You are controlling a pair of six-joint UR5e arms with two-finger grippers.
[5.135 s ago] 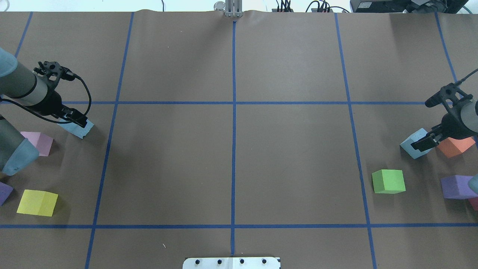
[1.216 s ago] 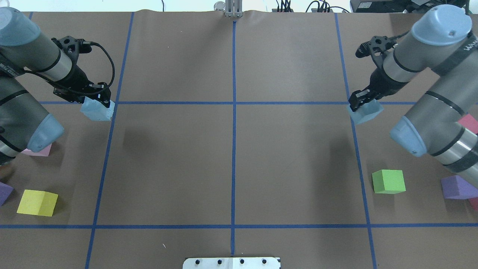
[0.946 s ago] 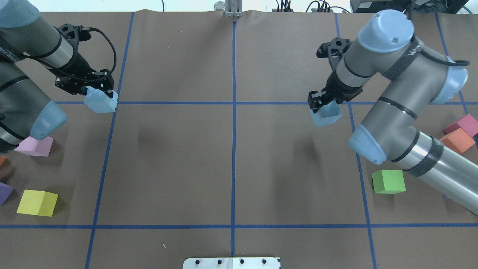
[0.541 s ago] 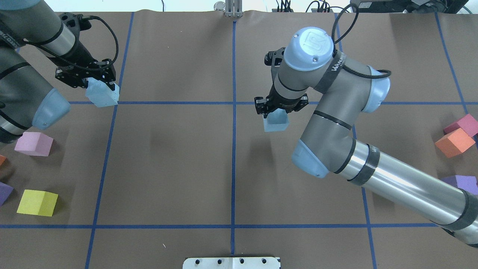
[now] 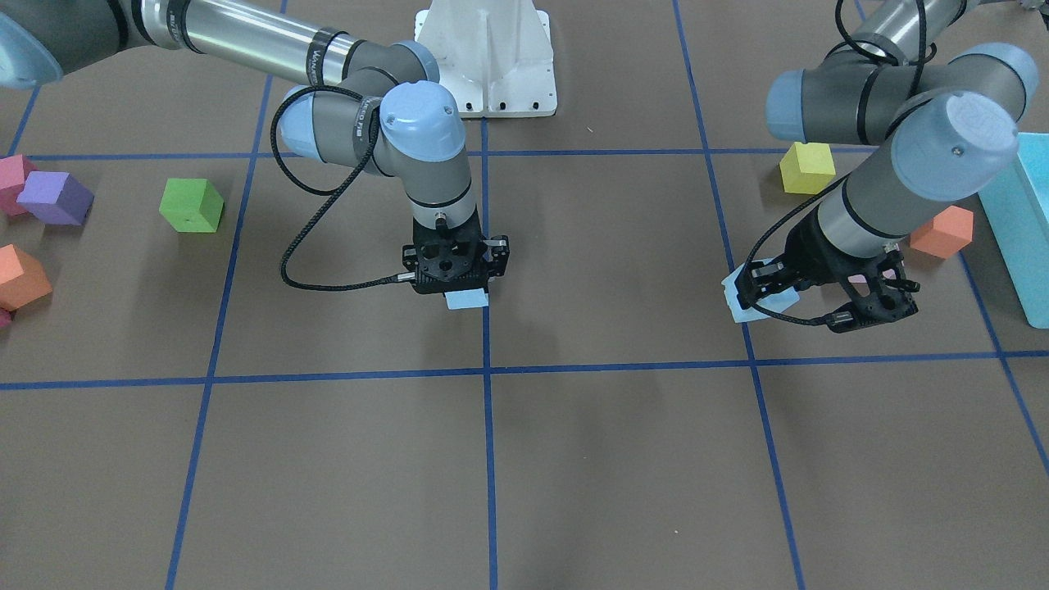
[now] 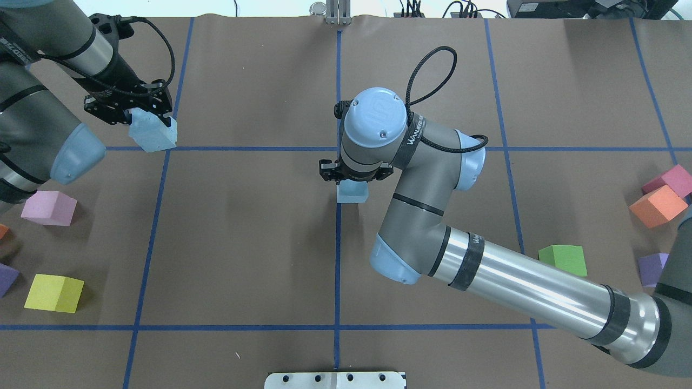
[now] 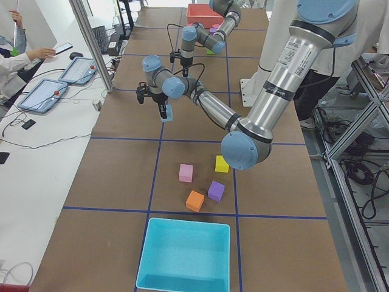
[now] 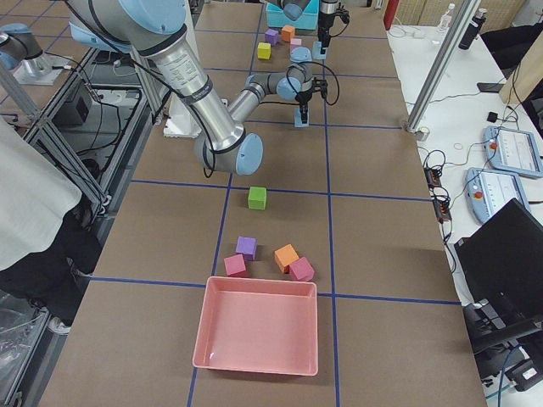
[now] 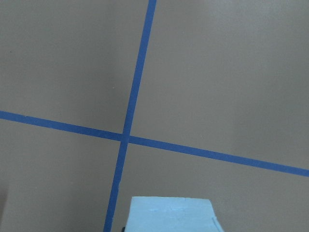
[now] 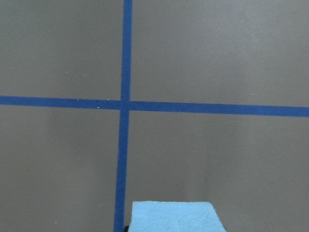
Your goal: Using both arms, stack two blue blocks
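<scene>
- Grippers each clamp a blue block. The right gripper (image 6: 352, 182) is at the middle of the overhead frame, its jaws closed on the right block (image 6: 352, 193).
- The right block hangs on the centre tape line (image 6: 338, 81), just below where the lines cross (whether it touches the paper I cannot tell).
- In the front view only a pale strip of this block shows, under the black wrist at centre frame.
- The left gripper (image 6: 141, 114) is in the upper left of the overhead frame, its jaws pinched on the left block (image 6: 155, 132).
- The left block is tilted and sits over a tape crossing, well apart from the right block.
- Each wrist view shows a block's top edge at the bottom of the frame, with a tape crossing beyond it.
- A pink cube (image 6: 48, 208) and a yellow cube (image 6: 54, 293) lie at the lower left of the overhead frame.
- A green cube (image 6: 562, 260) lies at the lower right, beside the right arm's forearm, and an orange cube (image 6: 657, 205) lies at the right edge.
- A turquoise box (image 5: 1016, 221) fills the right edge of the front view.
</scene>
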